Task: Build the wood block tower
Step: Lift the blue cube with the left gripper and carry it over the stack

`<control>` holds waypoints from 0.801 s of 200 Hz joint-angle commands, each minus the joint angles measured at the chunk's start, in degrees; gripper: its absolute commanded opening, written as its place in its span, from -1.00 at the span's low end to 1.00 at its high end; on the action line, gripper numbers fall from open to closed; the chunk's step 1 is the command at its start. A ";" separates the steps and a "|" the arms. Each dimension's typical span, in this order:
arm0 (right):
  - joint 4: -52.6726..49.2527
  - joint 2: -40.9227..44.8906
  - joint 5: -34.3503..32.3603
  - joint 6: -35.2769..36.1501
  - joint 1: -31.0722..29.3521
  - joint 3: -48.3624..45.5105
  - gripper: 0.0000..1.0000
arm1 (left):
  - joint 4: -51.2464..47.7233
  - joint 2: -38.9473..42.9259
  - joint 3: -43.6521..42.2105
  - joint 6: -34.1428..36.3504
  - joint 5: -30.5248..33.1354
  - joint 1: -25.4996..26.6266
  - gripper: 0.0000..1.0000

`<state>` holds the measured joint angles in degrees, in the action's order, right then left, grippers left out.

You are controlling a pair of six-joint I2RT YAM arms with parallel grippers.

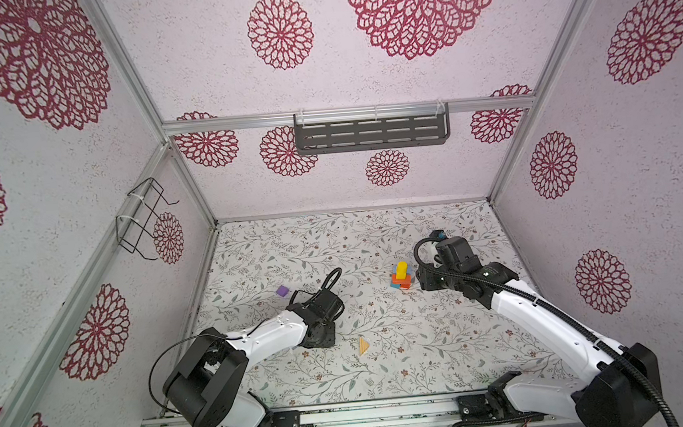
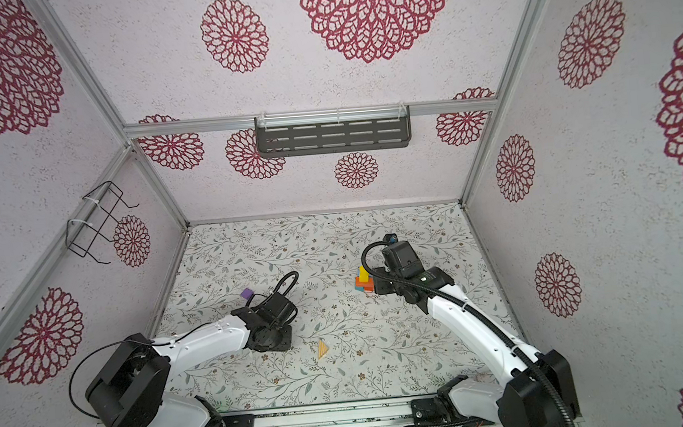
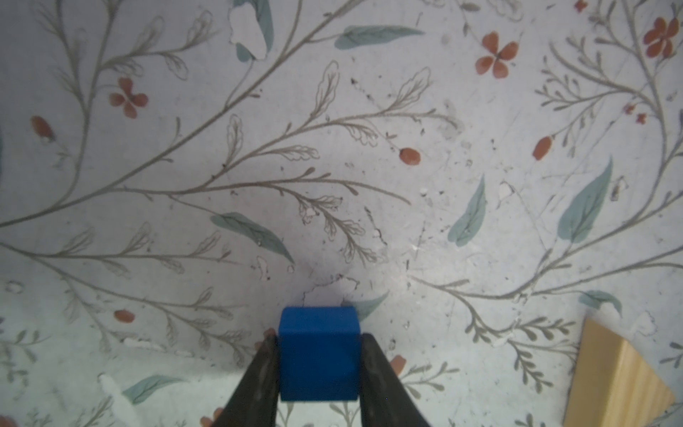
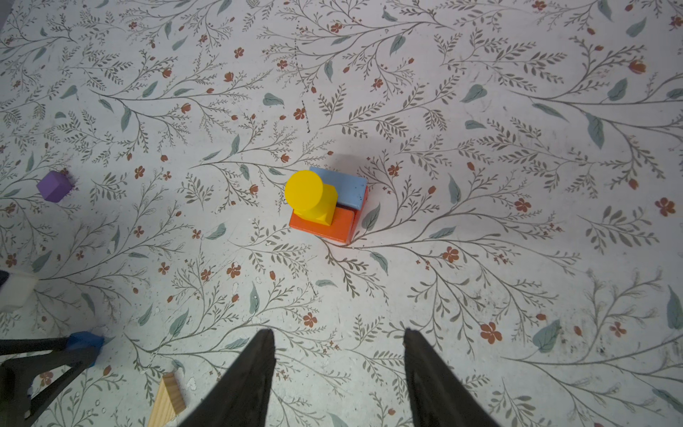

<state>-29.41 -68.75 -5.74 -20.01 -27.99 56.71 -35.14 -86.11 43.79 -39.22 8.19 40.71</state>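
Bench (image 1: 426, 362) with floral covering, both top views and both wrist views.

Nearest the front edge, about midway along it, an unpainted wooden wedge (image 1: 364, 345) lies flat and alone.

Behind it, left of centre, the left gripper (image 3: 319, 335) points down at the bench. Its dark fingers (image 3: 264, 369) press on opposite sides of a blue cube (image 3: 318, 362), so it is gripping the cube. The cube appears to rest on the covering, though the wrist view does not settle this. In the top views the wrist hides the cube.

Further back, toward the left edge, a purple cube (image 1: 282, 291) sits apart from the arm.

At similar depth, right of centre, stands the tower (image 1: 402, 276). From above it shows an orange brick (image 4: 342, 223) and a light blue brick (image 4: 347, 188) side by side. A yellow block (image 4: 327, 212) stands on the orange brick and carries a yellow cylinder (image 4: 303, 190). A red layer (image 4: 366, 199) shows beneath as a sliver. The lowest layers are mostly hidden.

The right gripper (image 4: 338, 332) hangs just beside the tower, on the side toward the right edge. Its jaws are spread and hold nothing, and they are not touching the tower.
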 commanded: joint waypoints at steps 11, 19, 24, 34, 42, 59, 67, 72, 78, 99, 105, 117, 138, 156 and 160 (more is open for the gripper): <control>0.17 3.34 -0.19 -0.75 0.51 -1.17 0.19 | -3.33 2.44 4.28 -0.01 0.25 -0.28 -0.31; 0.45 3.80 0.17 -0.88 0.71 -1.74 0.20 | -4.47 2.54 5.62 0.24 0.42 -0.28 -0.32; 0.57 4.05 0.31 -0.99 0.82 -2.05 0.20 | -5.17 2.71 6.38 0.43 0.49 -0.28 -0.32; 0.83 4.56 0.77 -1.29 1.25 -2.66 0.21 | -6.44 2.81 8.31 0.79 0.64 -0.28 -0.32; 1.04 4.90 1.30 -1.43 1.81 -3.19 0.23 | -7.53 2.71 9.85 1.19 0.71 -0.28 -0.31; 1.75 5.85 2.59 -1.85 3.07 -4.49 0.33 | -10.15 2.00 13.87 2.48 0.79 -0.28 -0.31; 2.19 6.50 3.05 -1.99 3.78 -5.19 0.40 | -11.76 1.22 16.23 3.21 1.11 -0.28 -0.31; 2.45 6.81 3.34 -2.15 4.24 -5.65 0.43 | -12.71 0.79 17.87 3.52 1.29 -0.28 -0.31; 2.86 7.24 3.74 -2.27 4.77 -6.28 0.49 | -13.83 0.06 19.76 4.08 1.31 -0.31 -0.31; 4.16 8.33 5.21 -2.71 6.73 -8.22 0.73 | -17.04 -2.34 26.49 5.80 1.44 -0.19 -0.31; 4.49 8.58 5.62 -2.92 7.25 -8.83 0.89 | -17.71 -3.05 28.40 6.14 1.29 -0.19 -0.31; 5.12 9.15 6.13 -3.25 8.22 -9.86 0.97 | -19.09 -4.76 32.14 6.91 1.02 -0.15 -0.31; 5.85 10.18 6.42 -3.83 10.13 -11.38 0.97 | -21.67 -8.22 38.84 8.15 0.90 0.02 -0.31; 6.91 11.05 7.42 -4.40 12.19 -12.95 0.97 | -23.53 -11.46 44.29 9.25 0.94 0.21 -0.32; 7.07 11.14 7.78 -4.47 12.72 -13.25 0.97 | -23.92 -12.11 45.50 9.47 0.79 0.32 -0.31</control>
<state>-24.95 -59.81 0.16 -22.76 -17.74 44.53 -54.78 -95.04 83.57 -32.27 8.47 40.73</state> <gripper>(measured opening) 0.986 0.343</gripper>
